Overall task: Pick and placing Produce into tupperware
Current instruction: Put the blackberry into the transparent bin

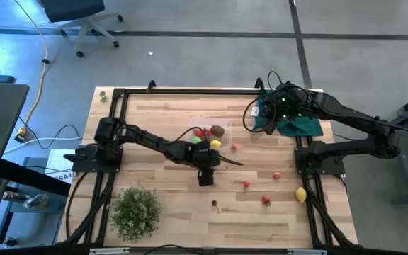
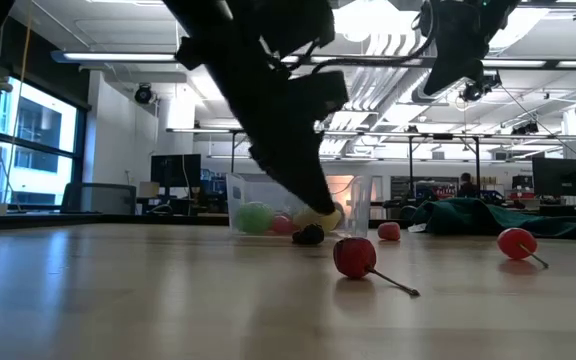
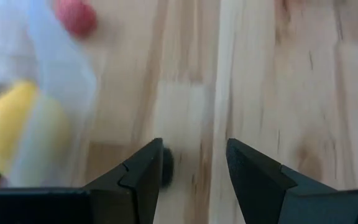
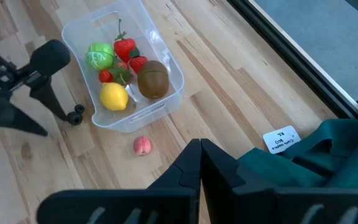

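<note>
The left tool (image 3: 191, 168), fingers parted and empty, hangs over a small dark round fruit (image 4: 75, 114) lying just outside the clear plastic tupperware tub (image 4: 166, 93) near the tabletop's middle. The fruit sits against one finger, off-centre in the gap. The right tool (image 4: 199, 163), fingers pressed together, waits over the far right corner.

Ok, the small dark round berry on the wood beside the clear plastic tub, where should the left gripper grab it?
Probably across its round middle, from straight above: the small dark berry is a ball lying free close to the clear plastic tub. The open left gripper hangs above it.

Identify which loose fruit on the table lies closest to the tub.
The pink peach-like fruit, lying just outside the tupperware wall; the red fruits and the lemon lie farther off.
</note>
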Controlling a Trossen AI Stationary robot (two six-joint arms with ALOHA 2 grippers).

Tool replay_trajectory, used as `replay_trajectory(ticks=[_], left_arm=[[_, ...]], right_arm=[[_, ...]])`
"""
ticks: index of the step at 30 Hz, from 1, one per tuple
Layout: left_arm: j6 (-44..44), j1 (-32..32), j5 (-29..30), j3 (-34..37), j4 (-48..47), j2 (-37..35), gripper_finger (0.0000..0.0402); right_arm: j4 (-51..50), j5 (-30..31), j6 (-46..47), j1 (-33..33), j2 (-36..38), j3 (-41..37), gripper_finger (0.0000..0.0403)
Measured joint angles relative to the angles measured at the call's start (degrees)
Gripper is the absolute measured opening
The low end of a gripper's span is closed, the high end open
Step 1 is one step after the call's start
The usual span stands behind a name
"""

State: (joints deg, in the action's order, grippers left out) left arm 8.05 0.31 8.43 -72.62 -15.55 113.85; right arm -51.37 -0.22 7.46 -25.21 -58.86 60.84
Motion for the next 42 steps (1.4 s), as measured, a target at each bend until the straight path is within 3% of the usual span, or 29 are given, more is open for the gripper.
replay_trajectory(ticks=[28,42], left_arm=[[-2.1,0.1,5.6,0.2,-0.9,0.8,0.0168],[-2.3,0.1,4.2,0.2,-0.3,3.2,0.0168]], right_arm=[[0.0,0.0,0.0,0.0,0.0,0.0,0.0],[0.0,0.0,0.0,0.0,0.0,0.0,0.0]])
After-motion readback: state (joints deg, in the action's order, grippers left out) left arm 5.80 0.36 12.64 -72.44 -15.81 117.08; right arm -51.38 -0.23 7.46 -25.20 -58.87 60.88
